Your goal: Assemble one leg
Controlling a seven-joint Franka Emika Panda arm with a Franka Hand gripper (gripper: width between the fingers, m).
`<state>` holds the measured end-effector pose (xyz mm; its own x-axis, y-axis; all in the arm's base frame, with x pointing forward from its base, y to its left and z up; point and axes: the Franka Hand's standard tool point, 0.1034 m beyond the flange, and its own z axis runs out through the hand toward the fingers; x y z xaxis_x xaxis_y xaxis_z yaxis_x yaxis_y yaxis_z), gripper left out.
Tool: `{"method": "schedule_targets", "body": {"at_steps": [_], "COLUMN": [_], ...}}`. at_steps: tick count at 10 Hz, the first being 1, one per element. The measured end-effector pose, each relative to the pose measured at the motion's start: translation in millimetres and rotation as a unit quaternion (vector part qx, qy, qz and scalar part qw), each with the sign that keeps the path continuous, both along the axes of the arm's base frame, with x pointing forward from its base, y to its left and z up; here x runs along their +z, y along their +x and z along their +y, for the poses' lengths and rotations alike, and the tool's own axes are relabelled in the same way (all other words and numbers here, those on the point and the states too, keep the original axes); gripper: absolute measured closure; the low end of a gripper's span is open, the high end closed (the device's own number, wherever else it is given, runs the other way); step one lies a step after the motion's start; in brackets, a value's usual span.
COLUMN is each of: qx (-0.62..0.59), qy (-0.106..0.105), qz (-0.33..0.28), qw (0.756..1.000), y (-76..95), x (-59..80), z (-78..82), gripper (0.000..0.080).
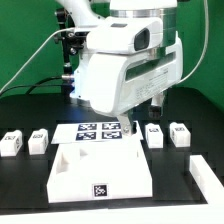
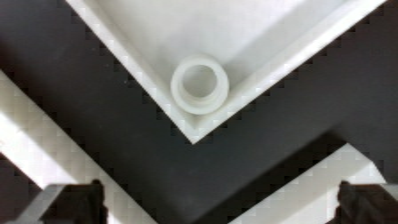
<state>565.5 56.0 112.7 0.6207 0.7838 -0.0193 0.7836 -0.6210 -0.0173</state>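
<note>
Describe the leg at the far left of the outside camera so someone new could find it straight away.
Find the big flat white panel in front of the arm. To the exterior view's left of it, on the black table, the leg is the outer of two small white posts, nearest the picture's edge. Its neighbour sits closer to the panel.

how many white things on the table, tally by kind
legs: 4
large square panel: 1
marker board: 1
white piece at the exterior view's right edge, partly cut off: 1
total: 7
</note>
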Motion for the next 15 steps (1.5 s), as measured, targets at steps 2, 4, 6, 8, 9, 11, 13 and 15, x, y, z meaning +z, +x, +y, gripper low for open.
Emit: {"method": "schedule_targets", "body": {"at_steps": [2, 4, 6, 8, 9, 11, 13, 15], "qx": [0.0, 0.011, 0.024, 0.159, 0.239, 0.332, 0.42, 0.413], "qy": [0.0, 0.0, 0.001, 0.002, 0.004, 0.005, 0.002, 0.003], "qz": [0.0, 0.0, 0.0, -0.009, -0.007, -0.003, 0.001, 0.002], "qw": [1.0, 1.0, 1.0, 0.987, 0.971, 0.943, 0.908, 0.911], "y": [0.0, 0.0, -0.7, -42.4, -65.9, -76.8, -77.2, -83.8], "x": [0.0, -0.1, -0.3, -8.5, -16.5, -23.1, -23.9, -29.3], "z": [0.0, -0.1, -0.2, -11.8, -26.3, -47.3, -48.0, -49.9], "gripper": [0.015, 0.015, 0.015, 0.015, 0.015, 0.015, 0.015, 0.015]}}
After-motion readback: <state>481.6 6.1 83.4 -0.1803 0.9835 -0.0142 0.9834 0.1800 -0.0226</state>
